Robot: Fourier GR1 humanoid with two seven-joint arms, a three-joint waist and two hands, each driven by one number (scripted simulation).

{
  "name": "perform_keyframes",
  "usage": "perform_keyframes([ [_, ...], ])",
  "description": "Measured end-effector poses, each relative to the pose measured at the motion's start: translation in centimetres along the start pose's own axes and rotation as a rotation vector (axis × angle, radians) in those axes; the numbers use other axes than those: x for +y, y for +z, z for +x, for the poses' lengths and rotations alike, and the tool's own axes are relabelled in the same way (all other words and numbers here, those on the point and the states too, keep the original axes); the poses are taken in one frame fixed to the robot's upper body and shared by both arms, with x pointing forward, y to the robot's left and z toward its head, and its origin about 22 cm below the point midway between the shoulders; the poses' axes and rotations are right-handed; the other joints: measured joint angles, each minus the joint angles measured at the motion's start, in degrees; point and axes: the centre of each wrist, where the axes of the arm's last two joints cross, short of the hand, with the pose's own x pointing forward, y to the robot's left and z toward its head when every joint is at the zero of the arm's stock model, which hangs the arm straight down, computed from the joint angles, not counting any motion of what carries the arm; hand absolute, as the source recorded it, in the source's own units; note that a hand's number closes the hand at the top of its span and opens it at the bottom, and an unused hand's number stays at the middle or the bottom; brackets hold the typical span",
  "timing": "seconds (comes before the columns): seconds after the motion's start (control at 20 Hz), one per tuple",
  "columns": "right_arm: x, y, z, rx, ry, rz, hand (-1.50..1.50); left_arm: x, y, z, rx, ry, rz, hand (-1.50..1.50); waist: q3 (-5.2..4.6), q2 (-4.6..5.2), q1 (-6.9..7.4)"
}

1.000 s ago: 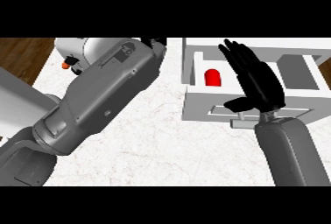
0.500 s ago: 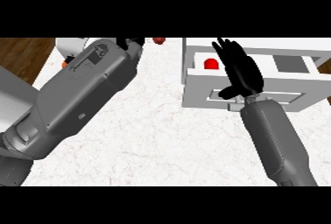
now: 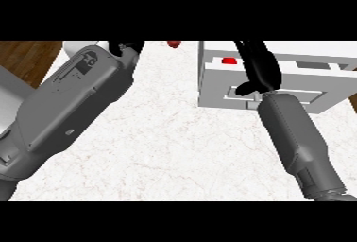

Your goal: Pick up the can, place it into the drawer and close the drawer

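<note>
The right forearm crosses the marbled worktop point(image 3: 174, 156) toward the far right. The right hand point(image 3: 259, 71), fingers straight, lies flat against the drawer point(image 3: 307, 94) front. The can point(image 3: 228, 60) sits inside, just left of that hand. The left hand point(image 3: 129, 47) is mostly hidden; finger state undetermined.

We see only a sliver of the red can point(image 3: 228, 60) inside the drawer point(image 3: 279, 97), the drawer front covering the rest, w/ left hand point(image 3: 130, 47) cut off at top edge.
</note>
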Motion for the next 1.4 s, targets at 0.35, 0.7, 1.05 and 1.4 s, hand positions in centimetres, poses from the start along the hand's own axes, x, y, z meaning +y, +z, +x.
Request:
perform_keyframes([
  [0.35, 0.2, -1.5, -0.6, 0.035, 0.022, -0.046, -1.5, 1.4, 0.1, 0.2, -0.009, -0.003, -0.008, -1.5, 0.46, 1.01, 0.8],
  [0.7, -0.7, -3.2, -0.6, 0.068, 0.039, -0.078, -1.5, 2.0, 0.5, 1.2, -0.018, -0.004, -0.02, -1.5, 0.87, 1.68, 1.74],
  [1.05, -1.9, -4.4, -1.1, 0.086, 0.07, -0.051, -1.5, 2.6, 0.9, 2.0, -0.018, -0.004, -0.036, -1.5, 1.3, 2.58, 2.52],
  [1.4, -2.3, -5.3, 0.0, 0.042, -0.029, 0.014, -1.5, 2.9, 1.4, 2.2, -0.023, -0.005, -0.048, -1.5, 1.36, 2.96, 3.16],
])
